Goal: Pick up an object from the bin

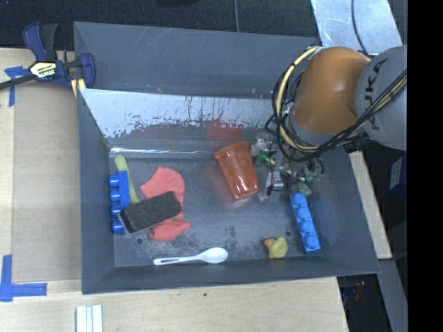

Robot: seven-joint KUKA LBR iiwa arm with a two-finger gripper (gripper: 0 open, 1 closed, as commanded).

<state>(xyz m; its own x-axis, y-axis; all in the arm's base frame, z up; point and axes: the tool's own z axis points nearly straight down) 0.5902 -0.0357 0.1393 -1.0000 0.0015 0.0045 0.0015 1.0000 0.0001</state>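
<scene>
Gripper low on the right side of the bin, just beside the orange cup lying on its side; open or closed, cannot tell. Blue block close by. Best to straddle the cup's rim squarely and keep clear of the block.

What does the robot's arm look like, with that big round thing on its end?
The arm is a smooth, rounded silver-grey casing with dark letters printed on it. Its wrist carries a glossy orange-brown dome cover. Black and yellow cables loop around that dome and bunch together beneath it.
</scene>
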